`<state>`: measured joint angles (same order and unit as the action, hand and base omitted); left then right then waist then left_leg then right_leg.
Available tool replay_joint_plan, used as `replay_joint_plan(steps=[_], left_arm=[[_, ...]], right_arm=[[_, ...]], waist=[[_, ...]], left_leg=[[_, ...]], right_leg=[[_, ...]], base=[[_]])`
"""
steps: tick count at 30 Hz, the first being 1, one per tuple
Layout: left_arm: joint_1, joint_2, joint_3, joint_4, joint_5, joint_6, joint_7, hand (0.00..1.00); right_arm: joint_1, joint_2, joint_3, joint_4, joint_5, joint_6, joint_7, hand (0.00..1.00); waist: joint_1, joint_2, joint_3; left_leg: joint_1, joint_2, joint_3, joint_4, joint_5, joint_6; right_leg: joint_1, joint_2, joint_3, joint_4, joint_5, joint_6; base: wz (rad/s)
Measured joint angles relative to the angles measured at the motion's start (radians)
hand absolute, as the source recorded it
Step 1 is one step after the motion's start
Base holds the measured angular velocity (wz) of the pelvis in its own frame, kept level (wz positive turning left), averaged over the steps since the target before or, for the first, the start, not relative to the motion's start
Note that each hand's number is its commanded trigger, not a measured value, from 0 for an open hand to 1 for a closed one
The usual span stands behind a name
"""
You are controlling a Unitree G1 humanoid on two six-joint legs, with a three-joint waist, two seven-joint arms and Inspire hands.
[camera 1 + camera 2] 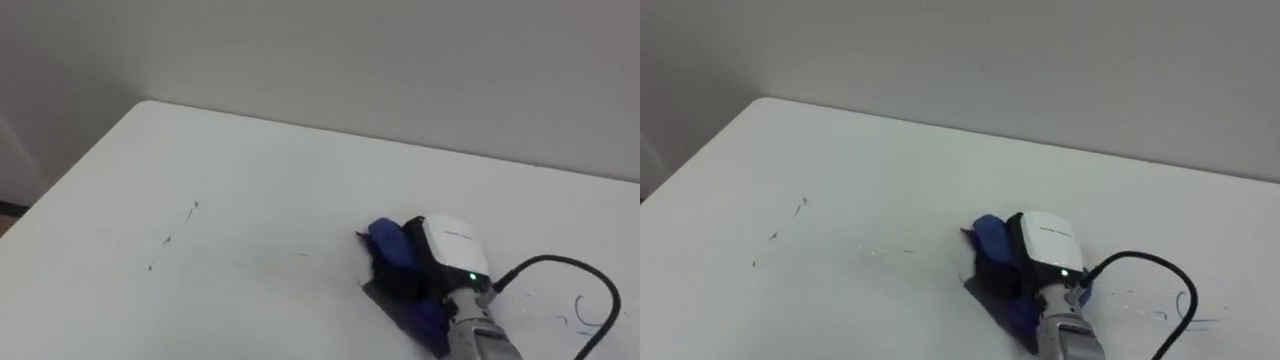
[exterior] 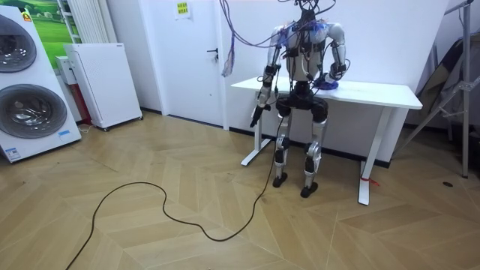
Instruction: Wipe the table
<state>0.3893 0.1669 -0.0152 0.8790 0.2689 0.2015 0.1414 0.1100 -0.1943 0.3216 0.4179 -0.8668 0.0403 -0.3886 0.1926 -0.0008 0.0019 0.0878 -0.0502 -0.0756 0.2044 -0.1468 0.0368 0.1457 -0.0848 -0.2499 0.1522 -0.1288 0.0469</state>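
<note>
On the white table (image 1: pixel 250 180), at about 9 o'clock from the cloth, lie a few thin dark marks (image 1: pixel 170 240), well apart from it. The blue cloth (image 1: pixel 385 240) sits at about 5 o'clock in the eye view, flat on the table under the right hand (image 1: pixel 430 270). At about 3 o'clock from the hand there are blue pen scribbles (image 1: pixel 590 315), near the table's right part.

The risk, as it seems, is this: the cloth is bunched at its far end, so if the hand presses with only a part of the palm, the cloth may fold or slip out during a long stroke, and the hand would then rub the bare table. The dark marks at the left are also far away, so a short stroke may not reach them.

The right hand lies back-up on the cloth, with the forearm coming in from 5 o'clock. Its fingers merge with the dark folds, so one cannot tell if they are spread or curled. In the room view the left hand (image 2: pixel 256 116) hangs beside the robot's hip, off the table; its fingers are too small to judge.
</note>
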Motion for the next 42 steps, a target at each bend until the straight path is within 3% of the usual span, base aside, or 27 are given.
replay_joint_plan(steps=[4,6,7,9,14,19,21,25,27,29,30,31,33,34,35,36,39,42], left_arm=[[0.0,0.005,0.058,0.008,0.009,0.0,0.001,0.0],[0.001,0.013,0.098,0.021,0.008,-0.002,0.003,0.0],[0.004,0.016,0.107,0.022,0.008,-0.002,0.003,0.0],[0.018,0.038,0.13,0.022,0.009,-0.004,0.002,0.0],[0.016,0.05,0.128,0.023,0.024,-0.022,0.0,0.0],[0.005,0.05,0.108,0.023,0.017,-0.033,0.001,0.0],[0.006,0.048,0.103,0.023,0.018,-0.035,0.001,0.0],[-0.016,0.046,0.049,0.05,0.017,-0.03,0.007,0.0],[-0.034,0.041,0.023,0.066,0.017,-0.026,0.006,0.0],[-0.049,0.042,0.001,0.084,0.016,-0.026,0.007,0.0],[-0.069,0.042,-0.015,0.104,0.009,-0.023,0.007,0.0],[-0.079,0.041,-0.022,0.109,-0.001,-0.021,0.007,0.0],[-0.11,0.04,-0.038,0.122,-0.005,-0.021,0.007,0.0],[-0.125,0.039,-0.05,0.122,-0.004,-0.021,0.006,0.0],[-0.133,0.037,-0.053,0.119,-0.002,-0.024,0.003,0.0],[-0.134,0.032,-0.052,0.11,0.007,-0.029,0.002,0.0],[-0.134,0.021,-0.043,0.109,0.007,-0.035,-0.011,0.0],[-0.125,0.022,0.001,0.107,0.005,-0.037,-0.026,0.0]], right_arm=[[0.066,-0.055,-0.092,0.039,0.002,-0.039,-0.126,1.0],[0.117,-0.114,-0.173,0.086,0.003,-0.043,-0.229,1.0],[0.127,-0.123,-0.194,0.103,0.002,-0.043,-0.247,1.0],[0.14,-0.134,-0.277,0.202,0.004,-0.043,-0.305,1.0],[0.144,-0.2,-0.326,0.316,0.047,-0.04,-0.335,1.0],[0.145,-0.2,-0.326,0.323,0.059,-0.019,-0.334,1.0],[0.147,-0.192,-0.326,0.308,0.057,0.0,-0.329,1.0],[0.135,-0.151,-0.324,0.243,0.057,0.078,-0.311,1.0],[0.13,-0.112,-0.297,0.166,0.056,0.124,-0.264,1.0],[0.112,-0.074,-0.234,0.094,0.054,0.137,-0.226,1.0],[0.08,-0.044,-0.176,0.055,0.054,0.138,-0.199,1.0],[0.062,-0.036,-0.143,0.036,0.051,0.137,-0.183,1.0],[-0.01,0.025,-0.053,0.023,0.026,0.132,-0.144,1.0],[-0.054,0.056,0.003,0.024,0.012,0.124,-0.115,1.0],[-0.09,0.07,0.055,0.024,-0.014,0.109,-0.086,1.0],[-0.124,0.077,0.09,0.026,-0.044,0.084,-0.059,1.0],[-0.195,0.076,0.108,0.037,-0.055,0.064,-0.013,1.0],[-0.21,0.065,0.098,0.054,-0.047,0.047,-0.003,1.0]], waist=[[-0.013,0.0,-0.0013],[-0.026,-0.004,-0.0036],[-0.027,-0.006,-0.006],[-0.046,-0.028,-0.018],[-0.06,-0.036,-0.0219],[-0.068,-0.045,-0.0224],[-0.069,-0.046,-0.0228],[-0.058,-0.044,-0.0215],[-0.023,-0.035,-0.0155],[0.005,-0.024,-0.0105],[0.022,-0.013,-0.0026],[0.033,-0.009,0.0016],[0.05,-0.001,0.0075],[0.068,0.007,0.0141],[0.089,0.013,0.0139],[0.101,0.02,0.0182],[0.13,0.038,0.0283],[0.141,0.049,0.0239]], left_leg=[[0.004,-0.008,0.0,-0.001,0.002,0.004],[0.009,-0.017,-0.006,-0.002,0.006,0.012],[0.01,-0.018,-0.006,-0.002,0.006,0.013],[0.01,-0.018,-0.011,0.004,0.004,0.017],[-0.009,-0.02,-0.012,0.044,-0.01,0.03],[-0.008,-0.028,-0.014,0.052,-0.016,0.036],[-0.004,-0.031,-0.015,0.051,-0.018,0.039],[-0.003,-0.03,-0.007,0.054,-0.022,0.041],[0.004,-0.025,0.017,0.055,-0.029,0.04],[-0.003,-0.02,0.018,0.07,-0.04,0.041],[-0.016,-0.012,0.033,0.09,-0.052,0.038],[-0.026,-0.008,0.038,0.104,-0.059,0.037],[-0.058,-0.002,0.041,0.132,-0.072,0.037],[-0.066,0.002,0.045,0.141,-0.078,0.035],[-0.073,0.002,0.047,0.142,-0.082,0.036],[-0.08,0.003,0.048,0.148,-0.085,0.037],[-0.096,0.003,0.063,0.164,-0.096,0.048],[-0.102,0.023,0.075,0.169,-0.098,0.052]], right_leg=[[0.008,-0.009,-0.002,0.001,-0.003,0.006],[0.017,-0.017,-0.006,0.001,-0.003,0.012],[0.019,-0.018,-0.007,0.001,-0.002,0.013],[0.023,-0.021,-0.007,0.003,-0.005,0.018],[0.025,-0.022,-0.006,0.001,-0.007,0.021],[0.029,-0.026,0.0,0.002,-0.008,0.024],[0.031,-0.028,0.001,0.002,-0.007,0.026],[0.027,-0.03,0.006,0.004,-0.005,0.028],[0.008,-0.03,0.027,0.03,-0.006,0.029],[-0.008,-0.034,0.018,0.045,-0.006,0.029],[-0.025,-0.042,-0.006,0.062,-0.006,0.028],[-0.036,-0.047,-0.021,0.074,-0.006,0.028],[-0.063,-0.063,-0.067,0.099,-0.009,0.028],[-0.069,-0.071,-0.093,0.107,-0.01,0.028],[-0.075,-0.078,-0.109,0.109,-0.011,0.03],[-0.079,-0.084,-0.112,0.111,-0.013,0.03],[-0.103,-0.095,-0.116,0.145,-0.015,0.033],[-0.163,-0.127,-0.109,0.256,-0.015,0.029]], base=[[0.11],[0.13],[0.05],[0.1],[0.02],[0.01],[-0.06],[-0.11],[-0.4],[-0.55],[-0.54],[-0.4],[-0.17],[-0.08],[0.0],[0.04],[0.09],[-0.08]])
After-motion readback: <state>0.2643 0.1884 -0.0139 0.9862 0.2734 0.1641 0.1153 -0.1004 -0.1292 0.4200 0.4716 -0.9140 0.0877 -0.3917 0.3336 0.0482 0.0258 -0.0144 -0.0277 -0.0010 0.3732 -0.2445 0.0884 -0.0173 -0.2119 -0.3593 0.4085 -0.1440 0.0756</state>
